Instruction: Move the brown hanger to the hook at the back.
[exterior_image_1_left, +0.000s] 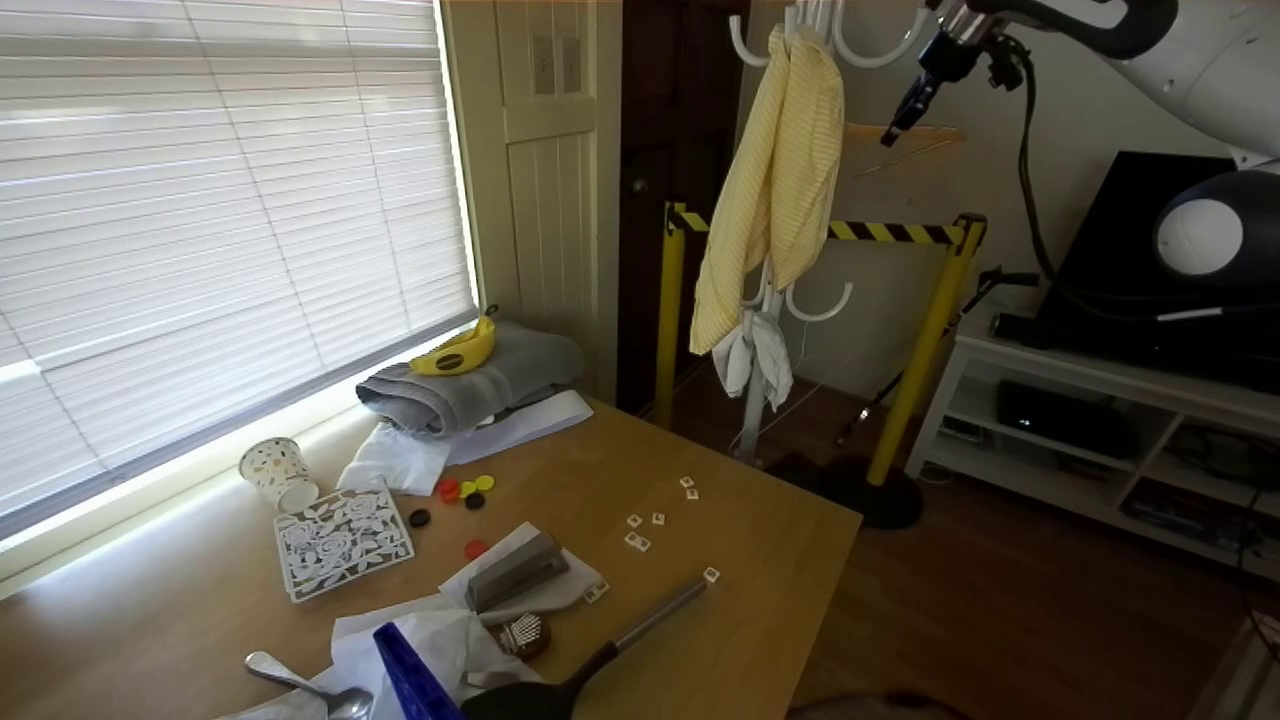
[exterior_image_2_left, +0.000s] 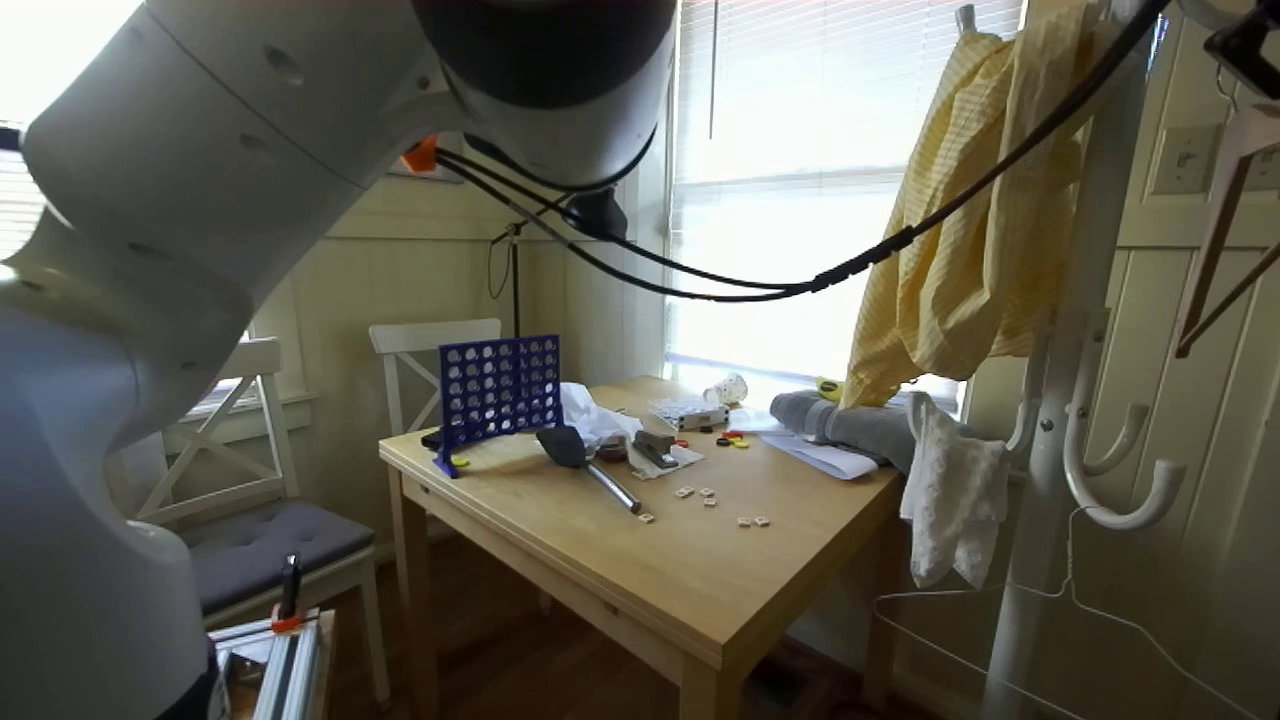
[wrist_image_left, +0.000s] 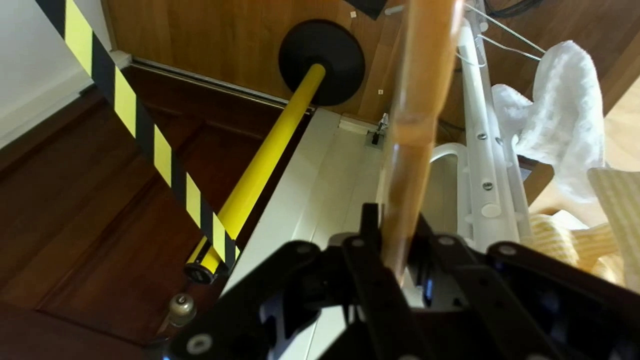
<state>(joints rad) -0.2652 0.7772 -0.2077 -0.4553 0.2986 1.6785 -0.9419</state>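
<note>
"What has the claw (wrist_image_left: 397, 220) got?"

"The brown hanger (wrist_image_left: 415, 125) — both fingers (wrist_image_left: 370, 222) are drawn in on it, one on either side."

"And where does that put it?"

"Between those fingers, near the white coat rack (wrist_image_left: 492, 175) and the yellow garment (exterior_image_1_left: 800, 150) hung there."

"Containers?"

"A patterned paper cup (exterior_image_1_left: 270, 468), on its side on the desk (exterior_image_1_left: 755, 620), lower than the claw and well apart — its inside hidden."

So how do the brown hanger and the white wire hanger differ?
Build: the brown hanger has broad, glossy bars; the white wire hanger is just thin wire.
Support: the brown hanger is held in the gripper; the white wire hanger hangs from a lower rack hook.
Shared: both are clothes hangers with sloping arms.
</note>
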